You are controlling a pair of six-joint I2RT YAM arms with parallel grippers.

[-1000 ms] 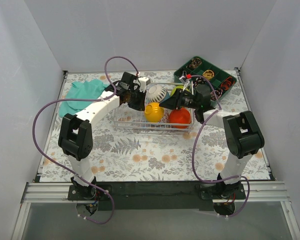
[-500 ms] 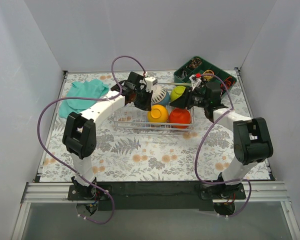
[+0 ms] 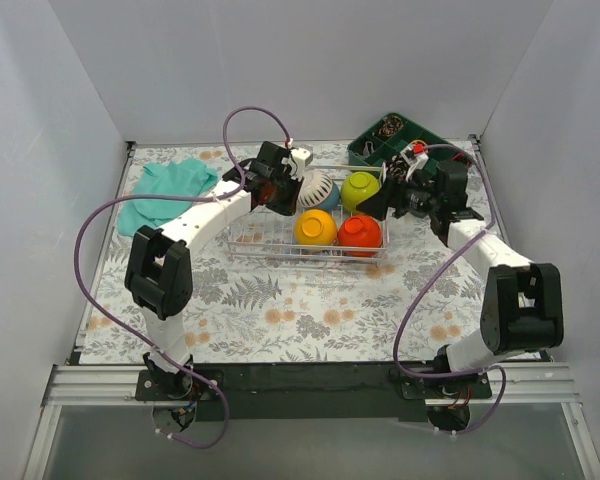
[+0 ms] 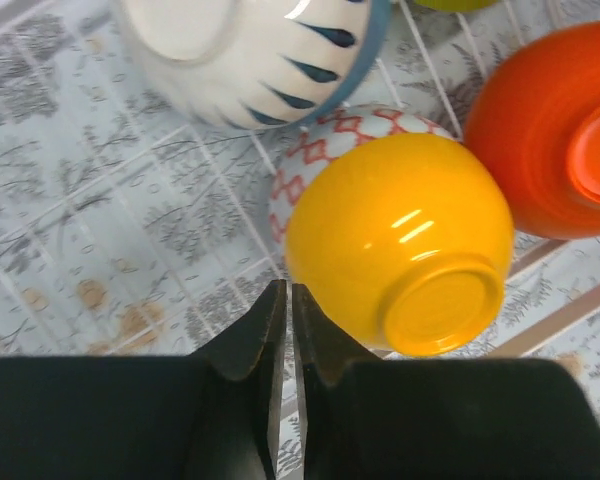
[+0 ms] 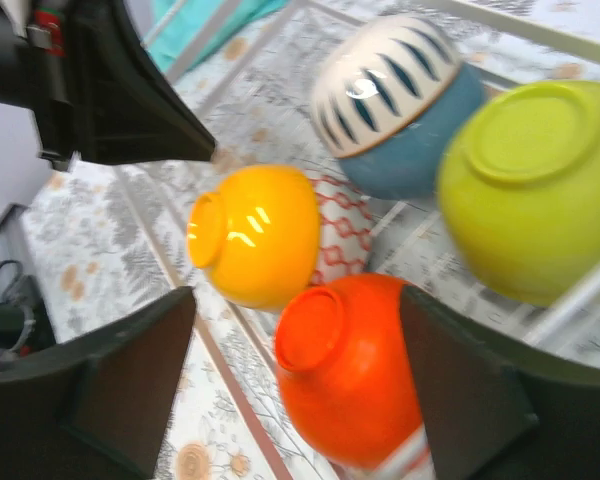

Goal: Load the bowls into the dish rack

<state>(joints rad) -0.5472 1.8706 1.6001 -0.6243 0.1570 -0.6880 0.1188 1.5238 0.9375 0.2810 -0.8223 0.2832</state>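
A table (image 3: 280,300) with a leaf and flower cover stands between plain white walls (image 3: 310,70). The dish rack (image 3: 270,250) sits on the far middle of the table. In it lie a yellow bowl (image 3: 314,226), an orange bowl (image 3: 359,231), a green bowl (image 3: 360,188) and a white and blue bowl (image 3: 318,186). A teal cloth (image 3: 165,188) lies far left and a dark green tray (image 3: 380,150) far right. The left gripper (image 4: 283,292) is pressed together over the rack, holding nothing. The right gripper (image 5: 295,292) is spread wide at the rack's right end, holding nothing.

Top view: high at near side, facing down. Wrist views: close, downward; all three share yellow bowl (image 3: 314,226).
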